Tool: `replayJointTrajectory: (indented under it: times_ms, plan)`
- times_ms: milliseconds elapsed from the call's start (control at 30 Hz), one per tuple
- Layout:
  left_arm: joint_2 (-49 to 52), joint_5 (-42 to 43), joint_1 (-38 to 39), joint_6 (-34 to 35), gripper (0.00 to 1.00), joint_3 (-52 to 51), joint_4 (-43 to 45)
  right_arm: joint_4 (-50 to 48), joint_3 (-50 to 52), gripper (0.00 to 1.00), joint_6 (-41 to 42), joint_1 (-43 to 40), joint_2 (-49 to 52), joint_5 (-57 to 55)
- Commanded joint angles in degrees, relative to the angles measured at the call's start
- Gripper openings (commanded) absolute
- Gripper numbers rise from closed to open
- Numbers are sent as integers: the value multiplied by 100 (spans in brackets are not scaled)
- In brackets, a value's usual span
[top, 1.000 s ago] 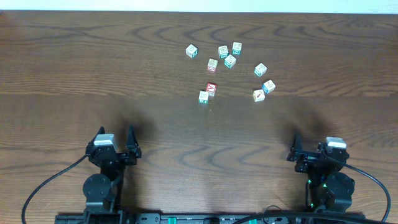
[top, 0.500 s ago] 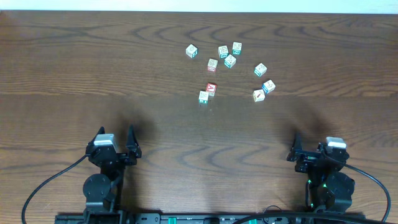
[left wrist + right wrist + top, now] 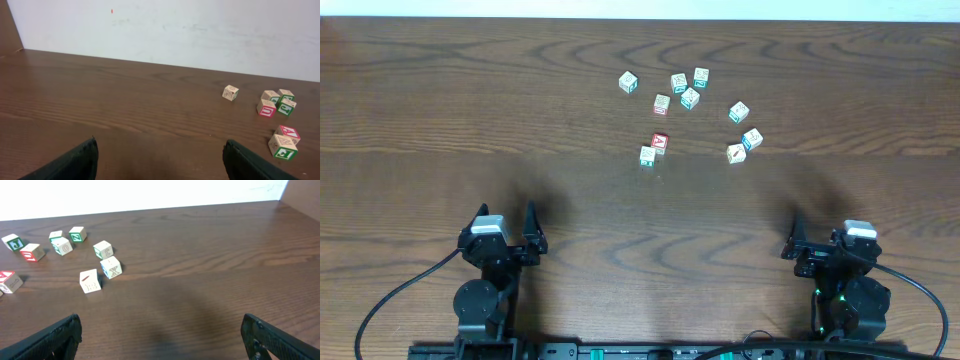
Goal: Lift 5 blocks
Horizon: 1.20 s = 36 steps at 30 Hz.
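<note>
No shift since earlier. Left hand (image 3: 505,216), right hand (image 3: 824,238) agape, empty. Small cream wooden alphabet blocks (image 3: 737,153) beyond right hand, slightly leftward; nearer reach.

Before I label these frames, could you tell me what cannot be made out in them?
Overhead: prints on the blocks are too small to read.
Right wrist: the red block is cut by the left edge.
Wrist views: the fingers are cut by the bottom edge.
</note>
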<state>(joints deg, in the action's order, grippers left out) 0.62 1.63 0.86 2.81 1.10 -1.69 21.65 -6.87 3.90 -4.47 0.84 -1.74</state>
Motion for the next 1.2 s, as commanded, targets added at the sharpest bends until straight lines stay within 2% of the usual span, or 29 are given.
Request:
replayJointTrajectory:
  times_ms: [0,233,433,1000,1167]
  plan:
    - [-39,13,17,7,80,-87,-221,0,42,99,11,39,-52,-37]
    - [-39,11,17,7,80,-87,-221,-63,42,99,-15,39,-52,28]
    - [-39,11,17,7,80,-87,-221,-111,42,99,-1156,39,-52,1329]
    - [-39,11,17,7,80,-87,-221,-13,42,99,-1141,39,-52,1082]
    - [-39,13,17,7,80,-87,-221,-2,42,99,-765,39,-52,1086]
